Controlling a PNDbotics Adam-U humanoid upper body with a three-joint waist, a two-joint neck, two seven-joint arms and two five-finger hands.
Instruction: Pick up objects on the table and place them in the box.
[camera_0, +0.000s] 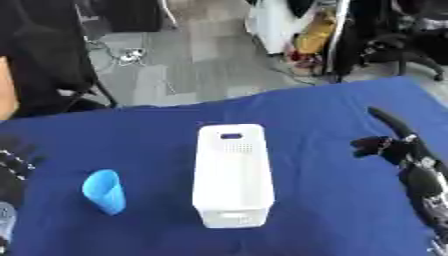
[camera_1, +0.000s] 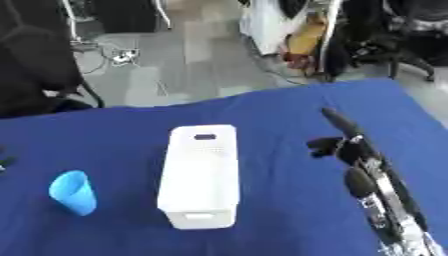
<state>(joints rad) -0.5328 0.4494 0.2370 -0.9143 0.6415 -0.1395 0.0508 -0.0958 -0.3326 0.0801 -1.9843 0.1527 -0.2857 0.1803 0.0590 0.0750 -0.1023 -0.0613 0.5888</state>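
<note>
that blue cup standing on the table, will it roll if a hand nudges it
Probably not. The blue cup stands upright on the blue tablecloth, left of the white box, so its round wall could roll only if it tipped over. It looks tapered, so it would likely curve rather than run straight. It looks thin and light, so it may skid.

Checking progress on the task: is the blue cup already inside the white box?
No, the blue cup stands on the blue table, apart from the white box.

Your bench (camera_0: 315, 125) wears a matt blue cloth. The box (camera_0: 231, 175) looks like matt white plastic, perforated near its handle slot. The cup (camera_0: 104, 191) is smooth blue plastic. Your right robot hand (camera_1: 337, 145) is matt black.
</note>
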